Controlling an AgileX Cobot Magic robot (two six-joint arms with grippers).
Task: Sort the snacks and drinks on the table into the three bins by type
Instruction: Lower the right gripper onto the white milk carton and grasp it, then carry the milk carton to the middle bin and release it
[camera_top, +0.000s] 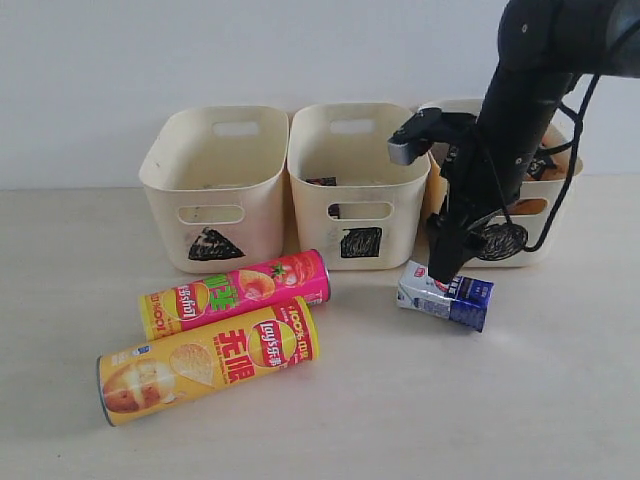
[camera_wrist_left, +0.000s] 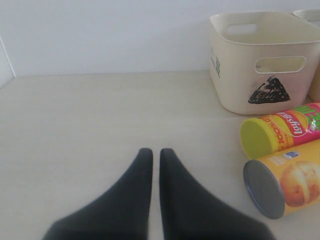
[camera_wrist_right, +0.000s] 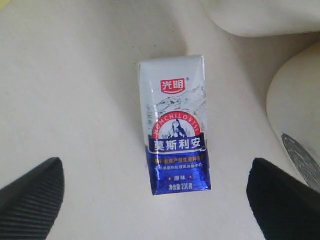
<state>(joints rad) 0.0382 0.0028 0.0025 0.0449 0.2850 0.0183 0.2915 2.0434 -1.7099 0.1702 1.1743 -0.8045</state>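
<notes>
Right gripper (camera_wrist_right: 155, 167): jaws spread wide, nothing held, poised above the white-and-blue rectangular drink carton (camera_wrist_right: 175, 130). The carton lies flat on the pale beige table (camera_top: 420, 400), just in front of the right-hand cream plastic bin. Left gripper (camera_wrist_left: 156, 152): jaws pinched to a thin slit, holding nothing, over bare table.
</notes>
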